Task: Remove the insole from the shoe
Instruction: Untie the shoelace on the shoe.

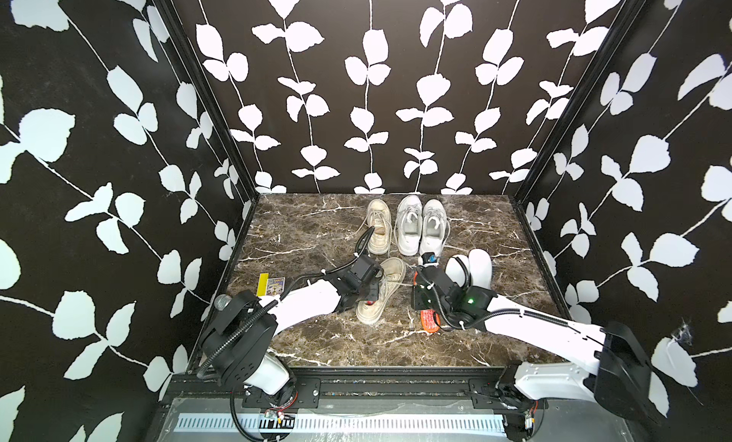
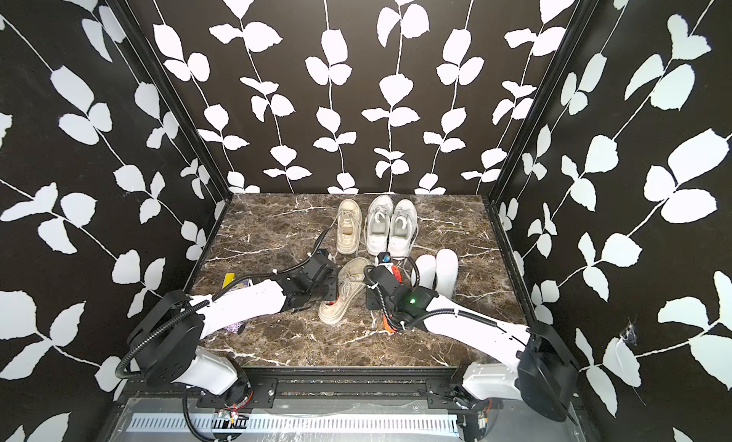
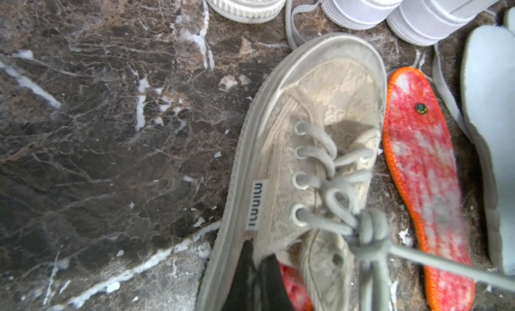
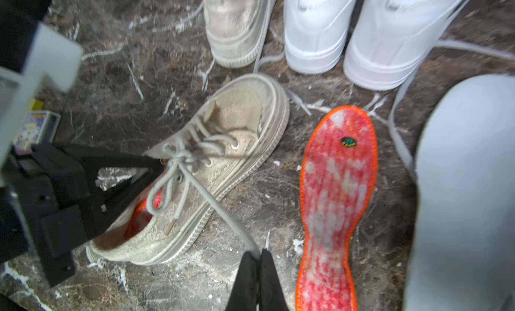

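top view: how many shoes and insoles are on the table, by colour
beige sneakers: 2
white sneakers: 2
white insoles: 2
red insoles: 2 (one lying loose, one inside a beige sneaker)
total: 8

I recorded a beige lace-patterned shoe point(image 4: 223, 145) with grey laces point(image 3: 315, 156), its insole point(image 4: 139, 217) red; a loose insole point(image 4: 334, 198) mottled red and white, orange-edged, green-spotted; a brown white-veined marble table point(image 3: 111, 128); my right gripper point(image 4: 259, 256) black.
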`<state>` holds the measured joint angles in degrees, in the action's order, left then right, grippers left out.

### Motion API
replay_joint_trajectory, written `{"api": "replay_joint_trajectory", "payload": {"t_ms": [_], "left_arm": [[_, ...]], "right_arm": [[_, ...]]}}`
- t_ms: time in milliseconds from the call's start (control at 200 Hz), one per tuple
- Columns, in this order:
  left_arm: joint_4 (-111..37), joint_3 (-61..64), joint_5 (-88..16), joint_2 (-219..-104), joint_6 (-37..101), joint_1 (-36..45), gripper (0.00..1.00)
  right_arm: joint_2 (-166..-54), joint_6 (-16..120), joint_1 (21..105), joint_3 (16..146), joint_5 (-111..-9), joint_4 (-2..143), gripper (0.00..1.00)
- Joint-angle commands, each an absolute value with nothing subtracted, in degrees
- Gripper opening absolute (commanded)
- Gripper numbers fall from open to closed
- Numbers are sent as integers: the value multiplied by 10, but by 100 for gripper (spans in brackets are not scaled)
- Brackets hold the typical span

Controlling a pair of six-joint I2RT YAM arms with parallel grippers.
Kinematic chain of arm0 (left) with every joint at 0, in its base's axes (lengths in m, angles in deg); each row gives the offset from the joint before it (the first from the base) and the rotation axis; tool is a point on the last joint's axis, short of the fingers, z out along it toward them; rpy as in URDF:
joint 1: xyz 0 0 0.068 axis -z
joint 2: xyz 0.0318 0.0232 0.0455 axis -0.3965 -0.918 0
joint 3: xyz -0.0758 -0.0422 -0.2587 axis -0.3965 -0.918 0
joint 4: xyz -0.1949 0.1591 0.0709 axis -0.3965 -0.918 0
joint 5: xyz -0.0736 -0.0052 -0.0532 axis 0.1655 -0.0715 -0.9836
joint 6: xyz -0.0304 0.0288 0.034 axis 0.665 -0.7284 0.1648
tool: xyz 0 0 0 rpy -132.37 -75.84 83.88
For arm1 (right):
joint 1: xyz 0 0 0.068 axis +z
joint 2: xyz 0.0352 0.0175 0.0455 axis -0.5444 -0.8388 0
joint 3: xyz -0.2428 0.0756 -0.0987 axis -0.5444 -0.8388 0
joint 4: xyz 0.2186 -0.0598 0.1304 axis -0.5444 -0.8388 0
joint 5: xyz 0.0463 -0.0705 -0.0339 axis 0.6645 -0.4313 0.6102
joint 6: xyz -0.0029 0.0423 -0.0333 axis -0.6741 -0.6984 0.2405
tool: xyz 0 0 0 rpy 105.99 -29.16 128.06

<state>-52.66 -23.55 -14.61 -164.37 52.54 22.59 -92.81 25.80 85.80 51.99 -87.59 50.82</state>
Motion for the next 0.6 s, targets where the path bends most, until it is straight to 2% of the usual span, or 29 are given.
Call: {"api": "replay_joint_trajectory", "payload": {"t_ms": [0, 345, 595], "left_arm": [[-527, -237, -128, -1633, 536, 217, 0], [-533, -240, -128, -1630, 537, 217, 0], [-519, -237, -153, -1636, 533, 217, 0]], "right_arm": [[-918, 264, 844, 520, -898, 484, 0], [-852, 305, 776, 551, -918, 458, 0], [-901, 307, 774, 570, -857, 499, 0]]}}
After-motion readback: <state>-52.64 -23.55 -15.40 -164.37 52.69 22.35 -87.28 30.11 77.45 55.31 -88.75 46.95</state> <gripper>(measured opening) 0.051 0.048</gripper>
